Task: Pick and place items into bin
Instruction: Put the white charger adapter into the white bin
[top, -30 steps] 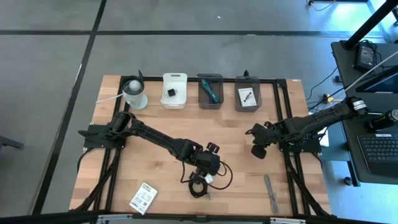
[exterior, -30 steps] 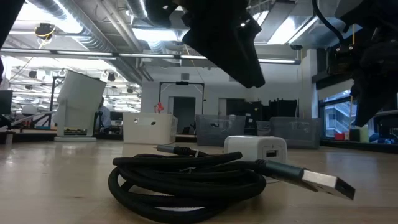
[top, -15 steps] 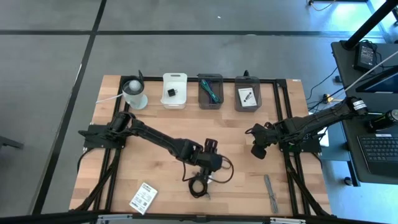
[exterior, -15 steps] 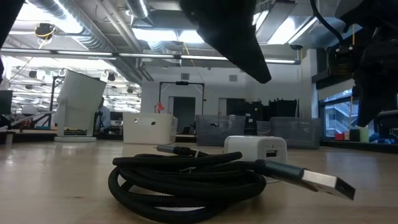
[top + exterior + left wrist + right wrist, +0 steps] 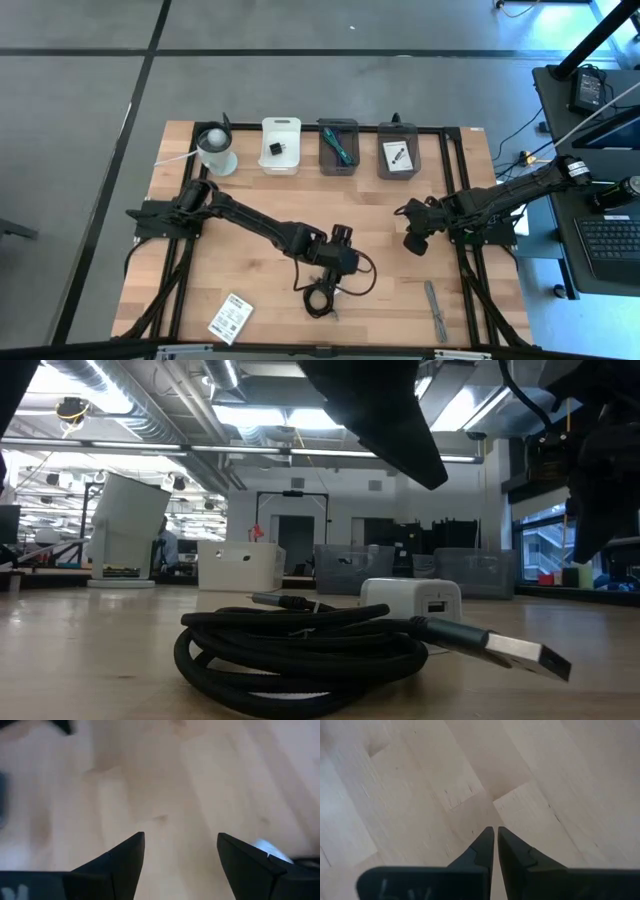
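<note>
So the left claw [image 5: 342, 262] sits low-center in the overhead shot, spread wide with nothing in it; its wrist view shows just bare counter [image 5: 165, 785] between the two fingers [image 5: 127, 857], and a white thing poking in at the lower right edge. The black coiled cable [image 5: 322, 297] lies right below the claw in the overhead frame, near the bottom middle, with a small white charger block [image 5: 410, 600] at its far side in the low view. My worry: the coil is loose and floppy, so if the claw pinches only one loop the rest probably unspools and drags the plug [image 5: 520, 652] across the counter, or the whole lot slips out on the way to the bins [image 5: 338, 147] along the top of the frame. The right claw [image 5: 415, 240] waits right of center, fingers pressed nearly together, holding nothing. A white printed card [image 5: 230, 319] sits bottom left, and a grey strip thing [image 5: 434, 307] bottom right.
</note>
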Tool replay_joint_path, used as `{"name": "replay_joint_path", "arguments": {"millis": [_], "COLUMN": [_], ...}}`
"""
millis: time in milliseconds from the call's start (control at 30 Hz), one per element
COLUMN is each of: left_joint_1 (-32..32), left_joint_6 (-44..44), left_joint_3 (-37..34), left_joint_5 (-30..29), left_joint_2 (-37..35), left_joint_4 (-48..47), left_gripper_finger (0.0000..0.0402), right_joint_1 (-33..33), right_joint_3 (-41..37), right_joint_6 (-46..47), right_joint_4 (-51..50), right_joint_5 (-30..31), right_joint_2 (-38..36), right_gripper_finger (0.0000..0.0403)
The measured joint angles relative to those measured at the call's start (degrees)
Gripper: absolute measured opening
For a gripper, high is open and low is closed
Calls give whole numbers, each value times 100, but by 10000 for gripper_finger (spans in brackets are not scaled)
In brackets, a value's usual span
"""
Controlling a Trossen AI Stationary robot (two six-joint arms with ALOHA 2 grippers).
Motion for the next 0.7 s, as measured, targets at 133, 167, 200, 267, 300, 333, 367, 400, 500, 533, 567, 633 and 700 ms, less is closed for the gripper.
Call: {"name": "replay_joint_path", "arguments": {"millis": [133,167,200,267,300,333,367,400,500,533,567,633,700], "left_joint_1": [-11,-11,-6,-9,-20,-36,-59,-87,-163,-189,-213,-241,-243], "left_joint_6": [321,508,742,1190,1362,1498,1622,1723,2007,2104,2197,2311,2339], "left_joint_3": [0,0,0,-2,0,-2,-2,-2,-2,-2,-2,-4,-4], "left_joint_5": [646,789,936,1179,1266,1327,1381,1413,1491,1492,1485,1481,1487], "left_joint_2": [4,19,46,128,188,249,319,393,556,597,636,684,682], "left_joint_4": [-12,-10,-11,-12,0,-13,-27,-19,-18,-3,-22,-24,-21], "left_gripper_finger": [242,242,242,242,241,240,240,240,240,240,240,239,239], "right_joint_1": [0,0,0,0,0,0,0,0,2,2,2,2,2], "right_joint_3": [0,0,0,0,0,0,0,0,0,0,0,0,0], "right_joint_6": [2,2,2,-2,-2,-2,-2,0,4,4,4,4,4], "right_joint_4": [41,39,39,39,39,39,39,39,39,38,39,39,39], "right_joint_5": [2,0,0,2,1,2,2,2,2,2,2,2,2], "right_joint_2": [0,0,0,0,0,0,0,0,0,0,0,1,2], "right_gripper_finger": [29,29,29,29,29,29,29,29,29,29,29,29,29]}}
